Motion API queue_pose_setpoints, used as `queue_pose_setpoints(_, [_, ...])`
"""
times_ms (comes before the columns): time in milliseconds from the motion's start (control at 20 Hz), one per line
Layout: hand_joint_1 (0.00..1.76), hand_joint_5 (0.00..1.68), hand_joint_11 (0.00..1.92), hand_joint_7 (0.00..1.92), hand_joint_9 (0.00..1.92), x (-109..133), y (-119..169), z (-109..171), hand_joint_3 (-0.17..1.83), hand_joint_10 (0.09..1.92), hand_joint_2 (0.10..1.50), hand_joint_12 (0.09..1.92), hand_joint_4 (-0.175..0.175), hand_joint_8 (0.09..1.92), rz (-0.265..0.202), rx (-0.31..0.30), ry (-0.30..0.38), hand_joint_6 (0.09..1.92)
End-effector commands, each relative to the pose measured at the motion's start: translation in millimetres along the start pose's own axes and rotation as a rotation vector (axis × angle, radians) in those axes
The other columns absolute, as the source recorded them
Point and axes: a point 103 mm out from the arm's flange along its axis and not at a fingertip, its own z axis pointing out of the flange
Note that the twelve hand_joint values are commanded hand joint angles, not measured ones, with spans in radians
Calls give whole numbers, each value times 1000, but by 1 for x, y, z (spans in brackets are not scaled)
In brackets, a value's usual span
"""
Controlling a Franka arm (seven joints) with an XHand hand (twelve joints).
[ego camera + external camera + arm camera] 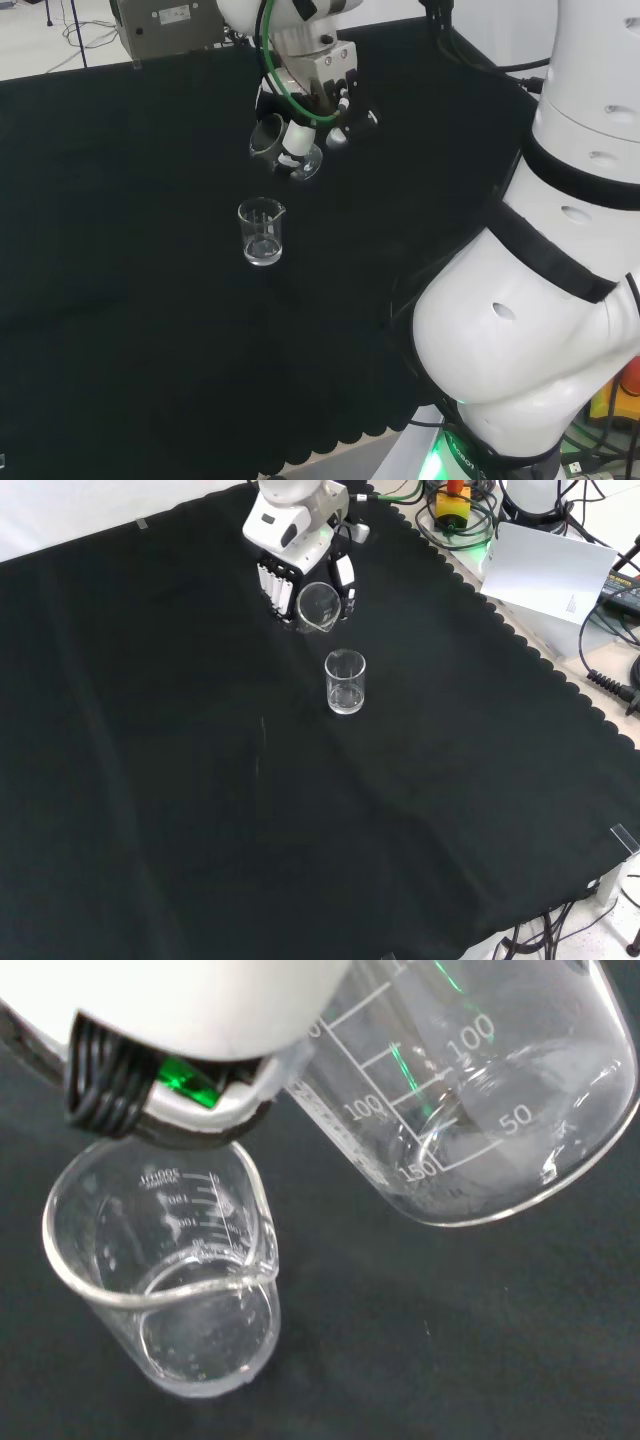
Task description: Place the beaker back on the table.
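The beaker (290, 150) is off the table, held in the hand (335, 115) above the black cloth (130, 300), in the upper middle of the head view. It is clear glass, tipped well over on its side. In the front view its round mouth (319, 604) faces the camera, near the top centre of the frame. In the wrist view the beaker (480, 1090) is large, with white measuring marks along its wall, and its base hangs above and beside the rim of a second beaker (170, 1280).

That second beaker (262, 232) stands upright on the cloth, just below the held one in the head view and the front view (345, 682), apart from it. It is clear too, with a pouring lip and printed marks; whether it holds any liquid cannot be told.

The cloth covers the whole bench and has a scalloped edge along the right side of the front view. Beyond that edge lie cables (610, 670) and a white sheet (550, 570). In the head view a grey box (165, 25) stands past the cloth's far edge at the upper left, on a pale floor.

The hand (300, 560) comes in from the top of the front view, its black and white fingers (272, 585) curled round the beaker's wall. The arm's white links (540, 280) stand at the right of the head view.
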Motion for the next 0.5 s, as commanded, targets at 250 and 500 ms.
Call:
queue_pose_setpoints(250, [1294, 1105, 1234, 1164, 1472, -31, 23, 12, 827, 774, 631, 883, -175, 989, -24, -84, 150, 1011])
queue_pose_setpoints(500, [1294, 1103, 1232, 1162, 1470, -41, 43, 27, 824, 772, 634, 880, -175, 990, -24, -116, 225, 1012])
